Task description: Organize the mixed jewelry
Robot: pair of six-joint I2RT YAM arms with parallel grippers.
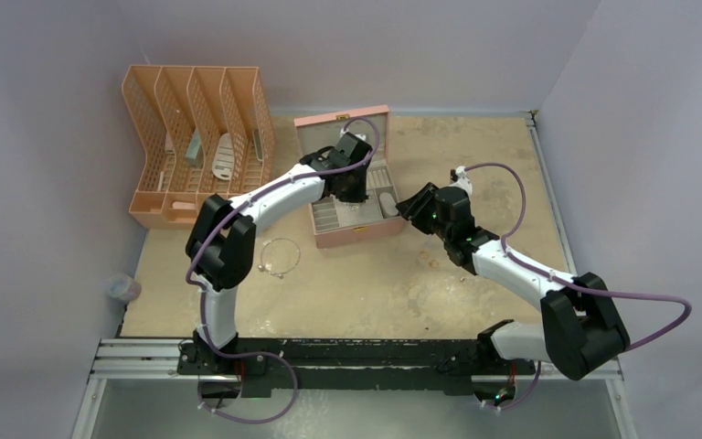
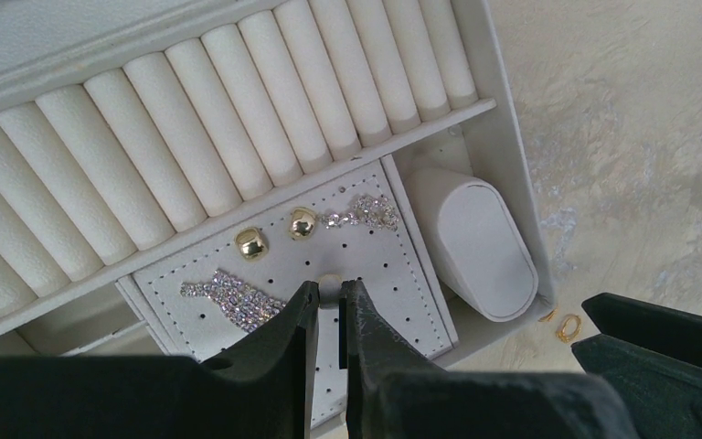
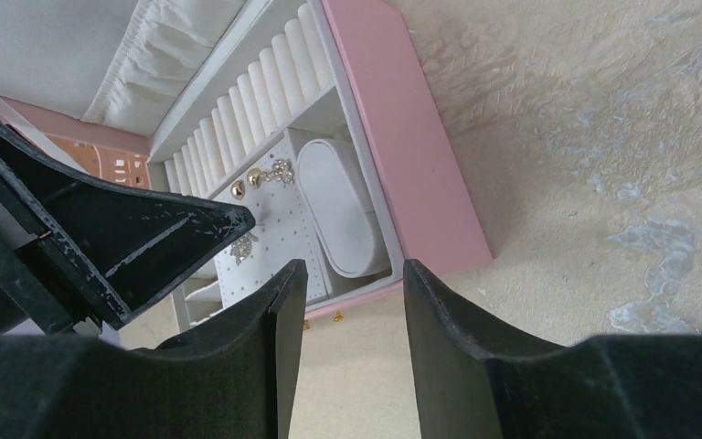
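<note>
- Small pale stud (image 2: 330, 279) sits at the tips of the left hand (image 2: 330, 291). The hand is closed to a slit on it, just over the perforated earring panel (image 2: 393, 274) inside the pink jewelry box (image 1: 356, 233).
- On that panel: two gold studs (image 2: 250, 242) side by side, with crystal pieces (image 2: 238, 300) to either side of them.
- Outside the box: a gold ring (image 2: 568, 326) lies on the bench (image 2: 649, 137), just beside the box corner by the oval pillow (image 2: 475, 242).
- Silver bangle (image 1: 279, 258) lies on the bench's left half, between the box and the near edge, close by the left arm.
- Right hand (image 3: 352, 274) is open with nothing between its fingers, hovering off the box's right side near the loose ring.
- Orange file rack (image 1: 196, 137) stands in the far left corner, well apart from all this.
- Risks, as I judge them:
  - The stud is tiny. If its post misses a hole, it may tip on release or roll off toward the pillow compartment.
  - Lowering the hand could knock the gold studs, which sit close ahead of its tips.
  - The two hands are near each other at the box corner. A reach for the ring could clip the left hand or nudge the box.
- Views:
  - Only the left wrist view shows the stud and the ring clearly.
  - The right wrist view gives only gold specks by the box edge.
  - The top view shows the ring only faintly and not the stud, but it alone shows the bangle and how the arms stand.
</note>
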